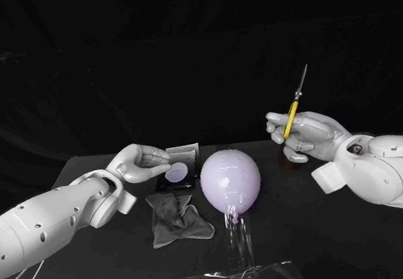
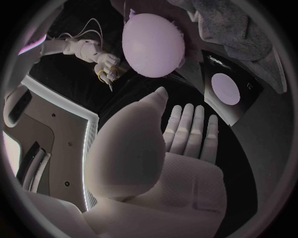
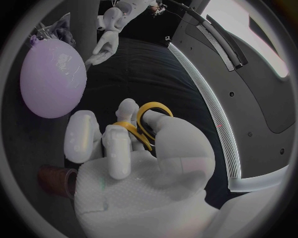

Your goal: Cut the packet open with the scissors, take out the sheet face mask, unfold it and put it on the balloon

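We hold the yellow-handled steel scissors (image 1: 294,108) upright in our right hand (image 1: 312,137); our left hand (image 1: 143,164) hovers empty, fingers straight, beside the flat dark foil packet (image 1: 178,172) by the lilac balloon (image 1: 230,181) — likely thin, slick, floppy — best pinched at a corner.

Place: a robot test lab, staged like a studio.
Backdrop: black drapes (image 1: 190,50) fill the upper frame.
Surface: black table (image 1: 376,242) across the lower half.
Fixture: balloon (image 1: 230,179) held to the table with clear tape (image 1: 241,273), centre.
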